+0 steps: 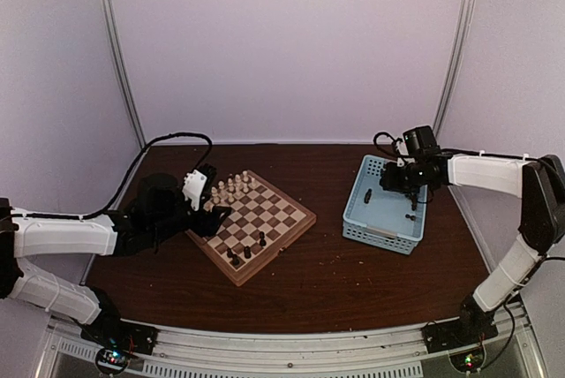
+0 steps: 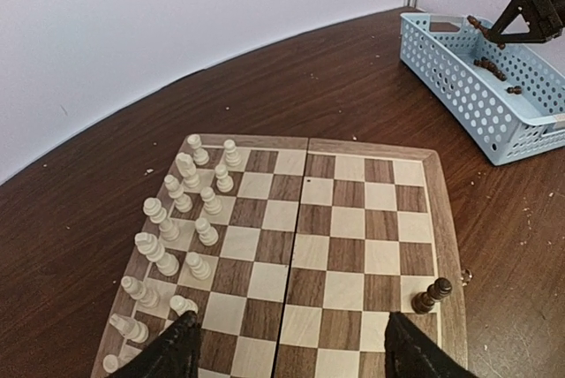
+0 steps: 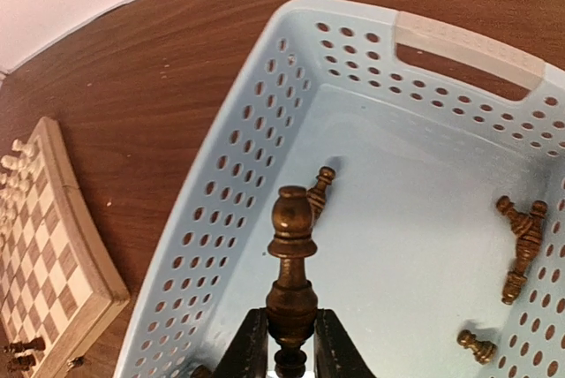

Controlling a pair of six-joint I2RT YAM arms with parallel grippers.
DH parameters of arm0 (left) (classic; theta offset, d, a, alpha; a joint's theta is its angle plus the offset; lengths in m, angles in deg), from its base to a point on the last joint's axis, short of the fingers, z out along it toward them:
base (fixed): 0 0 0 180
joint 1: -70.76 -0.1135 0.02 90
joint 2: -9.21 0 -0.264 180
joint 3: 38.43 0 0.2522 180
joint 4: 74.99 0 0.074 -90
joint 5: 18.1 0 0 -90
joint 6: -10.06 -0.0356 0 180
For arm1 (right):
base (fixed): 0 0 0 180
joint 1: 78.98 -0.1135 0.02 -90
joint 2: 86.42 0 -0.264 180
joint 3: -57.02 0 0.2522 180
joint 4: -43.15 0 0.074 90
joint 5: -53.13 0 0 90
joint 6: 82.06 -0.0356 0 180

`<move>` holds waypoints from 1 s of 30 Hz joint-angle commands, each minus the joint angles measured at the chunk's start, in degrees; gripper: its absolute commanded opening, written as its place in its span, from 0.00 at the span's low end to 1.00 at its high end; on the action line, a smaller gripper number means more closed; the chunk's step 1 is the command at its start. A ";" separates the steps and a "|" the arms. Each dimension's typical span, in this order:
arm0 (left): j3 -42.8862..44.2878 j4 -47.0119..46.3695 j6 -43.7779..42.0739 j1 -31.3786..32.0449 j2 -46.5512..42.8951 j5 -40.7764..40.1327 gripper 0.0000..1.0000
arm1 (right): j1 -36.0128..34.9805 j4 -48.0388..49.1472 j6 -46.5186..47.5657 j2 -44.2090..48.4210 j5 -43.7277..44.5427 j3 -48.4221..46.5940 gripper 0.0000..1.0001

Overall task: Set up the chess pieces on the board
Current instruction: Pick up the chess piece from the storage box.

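The board (image 1: 284,215) lies left of centre, and the left wrist view shows it (image 2: 353,219) from close up. Several cream chess pieces (image 2: 181,185) stand in two rows along its left side. One dark piece (image 2: 433,294) stands at its right edge. My left gripper (image 2: 291,343) hovers open over the board's near edge with nothing between its fingers; from above it (image 1: 214,213) sits at the board's left corner. My right gripper (image 3: 291,347) is shut on a dark brown piece (image 3: 291,254), gripped at its base and raised above the basket floor.
The light blue lattice basket (image 1: 381,235) stands right of the board and holds several loose dark pieces (image 3: 521,237), one (image 3: 320,191) lying just behind the held piece. Three dark pieces (image 1: 247,250) stand near the board's front corner.
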 commanded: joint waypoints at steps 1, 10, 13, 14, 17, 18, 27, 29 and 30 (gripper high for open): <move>1.48 -1.92 -1.60 0.08 0.71 3.20 0.71 | 0.19 10.96 3.19 3.47 -12.52 3.74 0.19; 2.25 -2.18 -0.72 0.13 1.02 7.22 0.71 | -1.98 22.92 4.73 7.21 -26.17 8.81 0.18; 4.07 -0.92 0.88 0.12 0.85 9.99 0.72 | -3.10 24.54 5.48 8.06 -27.71 9.02 0.18; 4.87 -1.24 1.83 0.14 1.05 10.53 0.72 | -3.44 25.05 5.57 8.32 -28.17 8.95 0.18; 8.76 0.84 6.39 0.14 2.21 12.75 0.73 | -4.61 24.95 6.19 9.14 -29.38 8.20 0.18; 10.16 1.99 9.05 0.14 2.70 13.91 0.73 | -5.15 24.51 6.62 9.38 -29.55 7.83 0.18; 24.83 7.42 19.59 1.53 10.79 25.59 0.71 | -13.91 23.11 8.33 10.23 -30.22 4.80 0.19; 26.09 5.82 21.41 2.00 11.76 27.62 0.71 | -16.17 23.88 8.12 10.33 -29.94 4.60 0.19; 26.43 4.70 22.48 2.13 12.14 28.68 0.69 | -17.06 23.99 8.12 10.35 -29.85 4.49 0.19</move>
